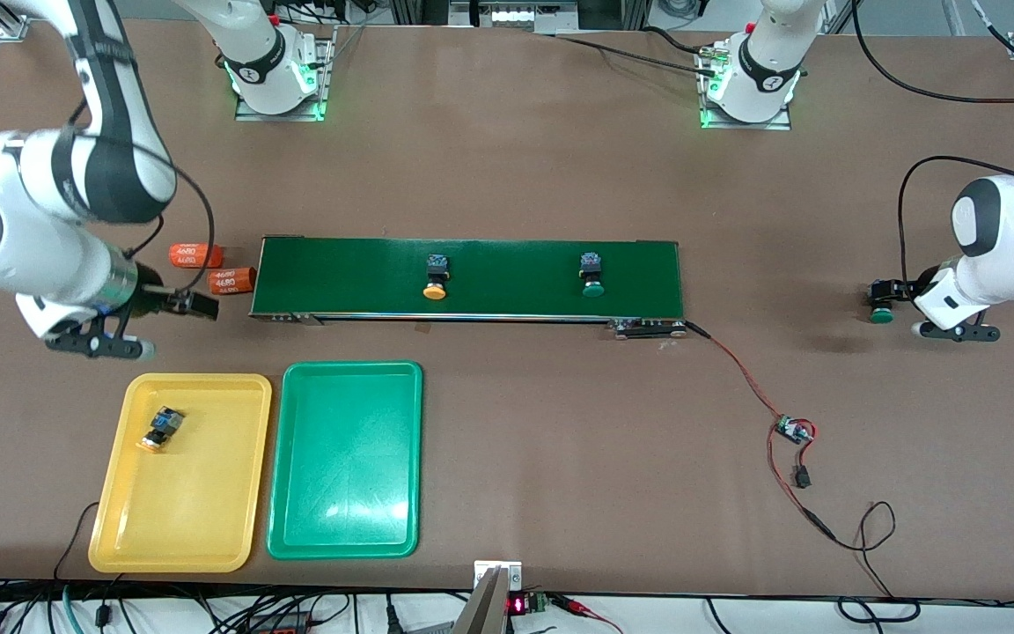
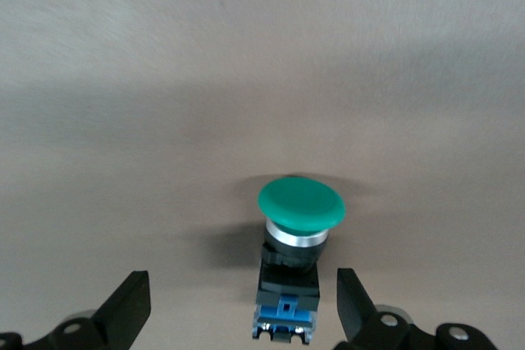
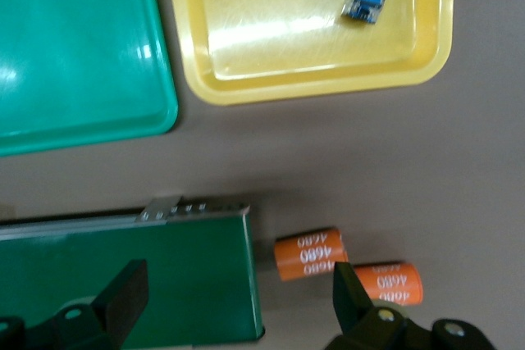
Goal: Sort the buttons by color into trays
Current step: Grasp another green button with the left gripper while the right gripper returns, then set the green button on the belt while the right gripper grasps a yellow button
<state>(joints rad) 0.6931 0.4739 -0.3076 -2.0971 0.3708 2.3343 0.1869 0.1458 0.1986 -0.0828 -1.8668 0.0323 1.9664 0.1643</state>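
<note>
Buttons: four small switches. One orange button (image 1: 161, 429) lies on its side in the yellow tray (image 1: 208, 528). A second orange button (image 1: 436, 276) and a green button (image 1: 592, 274) sit on the belt (image 1: 507, 291), the green one toward the left arm's end. A third, the lone green button (image 2: 297, 235), rests on the bare table at that end, well apart from the belt.
Trays: yellow tray and green tray (image 1: 349, 519) lie side by side, nearer the front camera than the belt; the green tray holds nothing.
Left gripper (image 2: 244, 305): wide open, empty, its fingers flanking the lone green button's body without touching it.
Right gripper (image 1: 133, 330): wide open, empty, in the air at about 12 o'clock of the yellow tray; from its wrist view it hangs over the belt's end and two orange cylinders (image 3: 310, 254).
Handling: likely light, rigid plastic, not fragile. The domed cap looks smooth and rounded, so it would probably slip under a pinch.
Where to grip: the squared black-and-blue body below the cap, on its flat sides.
Risk: top-heavy shape may tip or roll if nudged off-centre.
</note>
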